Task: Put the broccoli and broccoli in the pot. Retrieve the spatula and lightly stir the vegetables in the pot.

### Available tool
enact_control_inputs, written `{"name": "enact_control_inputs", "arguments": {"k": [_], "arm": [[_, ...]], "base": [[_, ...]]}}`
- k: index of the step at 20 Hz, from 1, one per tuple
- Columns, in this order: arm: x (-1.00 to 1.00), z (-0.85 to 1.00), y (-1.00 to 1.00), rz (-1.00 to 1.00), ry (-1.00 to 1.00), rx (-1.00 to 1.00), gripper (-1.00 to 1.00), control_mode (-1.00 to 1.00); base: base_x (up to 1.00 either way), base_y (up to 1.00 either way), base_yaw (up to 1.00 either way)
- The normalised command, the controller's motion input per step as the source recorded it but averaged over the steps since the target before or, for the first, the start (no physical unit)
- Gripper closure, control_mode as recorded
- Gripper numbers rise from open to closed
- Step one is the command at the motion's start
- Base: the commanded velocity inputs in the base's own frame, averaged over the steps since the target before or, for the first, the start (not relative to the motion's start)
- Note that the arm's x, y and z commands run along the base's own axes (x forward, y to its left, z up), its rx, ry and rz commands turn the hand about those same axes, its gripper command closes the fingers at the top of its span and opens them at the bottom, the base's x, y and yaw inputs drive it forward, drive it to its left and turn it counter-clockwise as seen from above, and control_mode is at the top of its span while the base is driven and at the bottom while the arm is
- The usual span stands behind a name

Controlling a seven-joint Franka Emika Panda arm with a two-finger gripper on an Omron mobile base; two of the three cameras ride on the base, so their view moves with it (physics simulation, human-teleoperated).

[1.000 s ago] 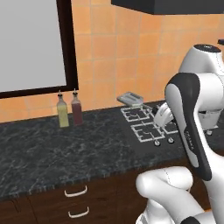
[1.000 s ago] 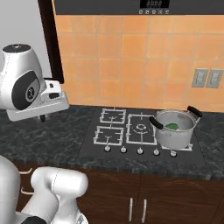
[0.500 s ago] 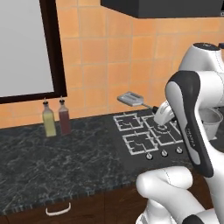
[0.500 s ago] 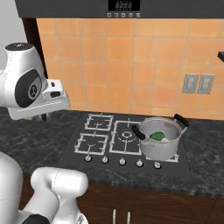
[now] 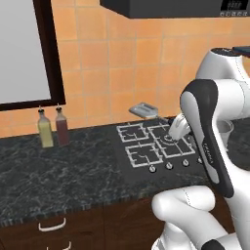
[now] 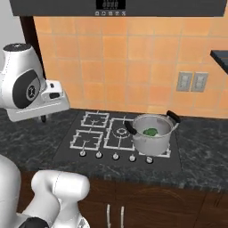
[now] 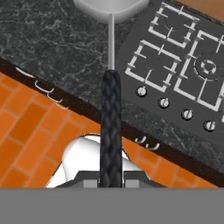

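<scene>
My gripper (image 7: 110,180) is shut on the black braided handle of the spatula (image 7: 109,122), and the thin silver shaft runs up to the flat head at the top of the hand view. The spatula's slotted grey head (image 5: 144,110) hangs in the air above the back left of the cooktop (image 5: 151,144). The steel pot (image 6: 151,134) with black handles stands on the front right burner, well to the right of my hand. Green broccoli (image 6: 150,132) lies inside the pot.
Two bottles (image 5: 52,128) stand against the wall on the dark stone counter (image 5: 68,171), left of the cooktop. Knobs (image 7: 174,108) line the cooktop's front edge. Drawers sit below the counter. A range hood (image 6: 116,6) hangs overhead, and a wall outlet (image 6: 191,81) is right of the pot.
The whole scene has slid left in both base views, so the base has driven to the right. The arm holds the spatula the same way, and the pot with broccoli has stayed put.
</scene>
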Motion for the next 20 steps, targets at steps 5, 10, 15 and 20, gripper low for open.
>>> {"name": "enact_control_inputs", "arguments": {"k": [5, 10, 15, 20], "arm": [[0.00, 0.00, 0.00, 0.00, 0.00, 0.00, 1.00, 1.00], [0.00, 0.00, 0.00, 0.00, 0.00, 0.00, 1.00, 1.00], [0.00, 0.00, 0.00, 0.00, 0.00, 0.00, 1.00, 1.00], [0.17, -0.03, 0.02, 0.03, 0.00, 0.00, 1.00, -1.00]], "base": [[-0.37, -0.89, -0.23], [0.74, -0.62, -0.06], [0.59, -0.26, 0.00], [0.33, 0.03, 0.01]]}}
